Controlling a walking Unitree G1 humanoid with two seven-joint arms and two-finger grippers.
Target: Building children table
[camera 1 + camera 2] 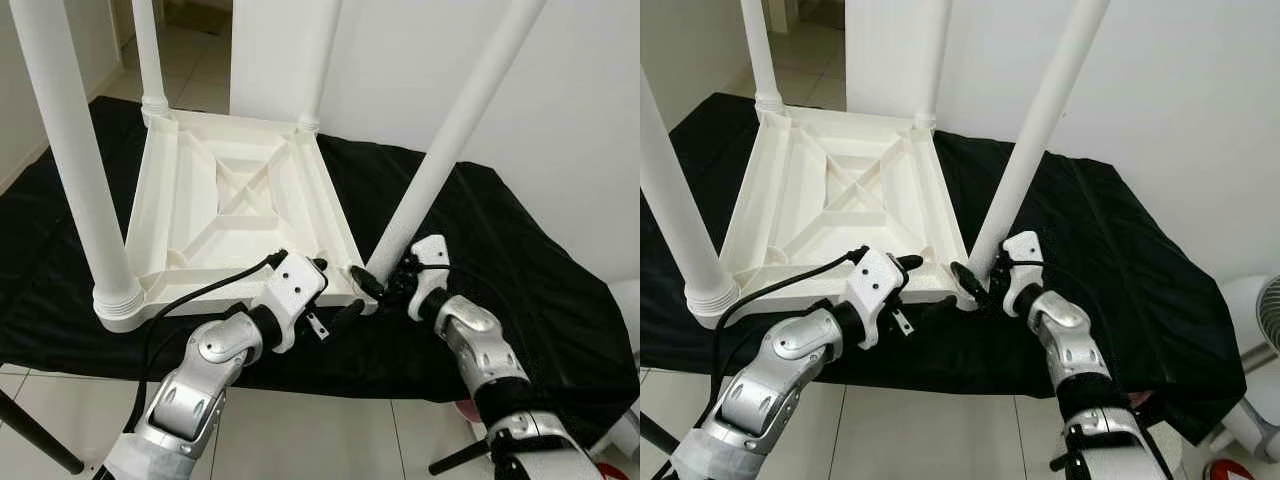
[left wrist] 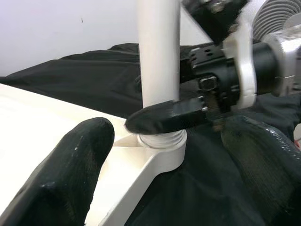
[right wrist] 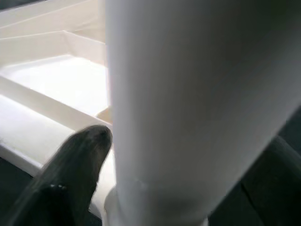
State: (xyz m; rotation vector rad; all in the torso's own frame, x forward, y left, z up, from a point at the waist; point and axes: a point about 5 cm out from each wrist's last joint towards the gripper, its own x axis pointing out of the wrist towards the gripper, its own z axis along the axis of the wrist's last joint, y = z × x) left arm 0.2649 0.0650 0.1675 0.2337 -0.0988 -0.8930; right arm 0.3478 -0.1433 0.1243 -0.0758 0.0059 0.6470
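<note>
A white children's table lies upside down on a black cloth. Three of its legs stand upright in their corners. The near-right leg leans to the right, with its threaded foot in the corner socket. My right gripper is open around this leg just above the socket, and one black finger crosses in front of it. My left gripper is open beside the same corner. One of its fingers lies over the table's rim and the other is outside, above the cloth.
The near-left leg rises tall close to my left arm. The black cloth covers a low surface, with a white wall behind. Tiled floor lies in front, and a white fan stands at the right.
</note>
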